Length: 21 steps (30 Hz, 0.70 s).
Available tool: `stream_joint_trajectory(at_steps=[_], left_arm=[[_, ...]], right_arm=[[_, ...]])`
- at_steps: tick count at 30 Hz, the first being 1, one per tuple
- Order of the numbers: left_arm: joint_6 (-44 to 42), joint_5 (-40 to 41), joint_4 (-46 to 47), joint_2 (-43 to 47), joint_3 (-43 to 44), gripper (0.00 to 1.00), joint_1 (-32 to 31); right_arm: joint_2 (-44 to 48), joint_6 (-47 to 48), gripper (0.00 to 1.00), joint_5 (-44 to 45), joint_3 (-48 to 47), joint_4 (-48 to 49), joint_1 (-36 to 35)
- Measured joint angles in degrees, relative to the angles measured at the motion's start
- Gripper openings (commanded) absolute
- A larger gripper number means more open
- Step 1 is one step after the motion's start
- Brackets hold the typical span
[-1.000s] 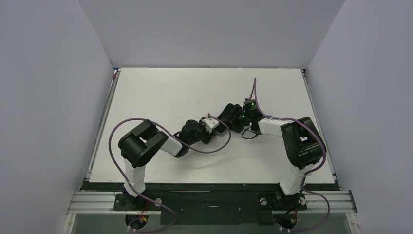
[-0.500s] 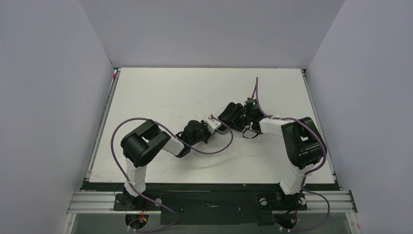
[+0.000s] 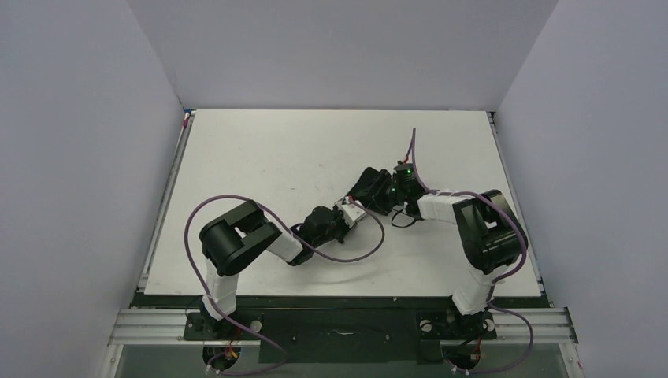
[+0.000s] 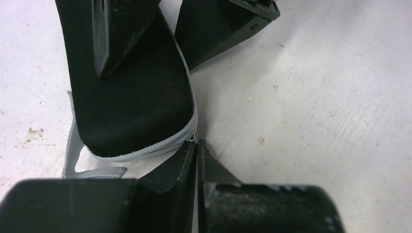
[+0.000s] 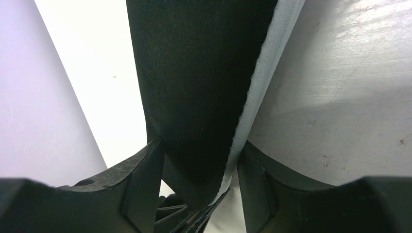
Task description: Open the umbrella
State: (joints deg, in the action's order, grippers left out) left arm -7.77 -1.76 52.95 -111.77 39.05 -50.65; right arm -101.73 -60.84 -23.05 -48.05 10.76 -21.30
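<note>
The umbrella [image 3: 365,183] lies folded and low on the white table, black fabric with a pale grey hem [image 5: 262,82]. My right gripper [image 3: 384,197] is shut on it: in the right wrist view the folded umbrella [image 5: 204,73] runs between the two fingers of the right gripper [image 5: 201,155], which press both its sides. My left gripper [image 3: 356,211] is shut. In the left wrist view the left gripper [image 4: 197,143] has its tips at the hem's corner of the umbrella [image 4: 136,97]; whether they pinch it I cannot tell. A grey strap [image 4: 77,167] lies beside it.
The white table [image 3: 260,150] is boxed in by grey walls at the left, back and right. Purple cables [image 3: 358,244] loop off both arms over the table's near half. The right arm's fingers [image 4: 218,24] stand close ahead of my left gripper.
My left gripper has shut and shifted right and nearer, up against the umbrella's hem. The right gripper has hardly moved, with the umbrella still in it.
</note>
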Motion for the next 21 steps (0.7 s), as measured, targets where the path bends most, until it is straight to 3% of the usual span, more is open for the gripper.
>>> stream_joint_trajectory(at_steps=[2,4,6,8,13,17,21], left_arm=[[1.53,0.79,-0.2,0.0,0.22,0.0,-0.11],[2.91,1.2,-0.37,0.0,0.28,0.0,-0.13],[3.8,1.07,-0.46,0.07,0.26,0.0,0.09],[4.44,-0.2,-0.85,0.59,-0.22,0.0,0.7],[4.33,-4.39,-3.1,4.31,-3.48,0.0,3.54],[3.89,-7.28,-5.09,5.25,-3.58,0.0,6.01],[2.58,-9.4,-5.97,5.55,-3.52,0.0,7.23]], right_arm=[[0.0,-0.37,0.12,-0.11,0.17,0.44,-0.02],[0.0,-0.52,0.49,-0.37,0.24,0.68,0.0],[0.0,0.07,0.66,-0.92,0.24,0.57,0.28],[0.02,1.99,0.77,-2.14,-0.09,-0.81,1.11],[1.31,14.91,0.82,-5.57,-4.83,-13.99,4.11],[1.16,27.67,0.81,-10.36,-10.84,-31.32,7.72],[-0.39,46.75,0.79,-14.6,-20.41,-52.41,9.42]])
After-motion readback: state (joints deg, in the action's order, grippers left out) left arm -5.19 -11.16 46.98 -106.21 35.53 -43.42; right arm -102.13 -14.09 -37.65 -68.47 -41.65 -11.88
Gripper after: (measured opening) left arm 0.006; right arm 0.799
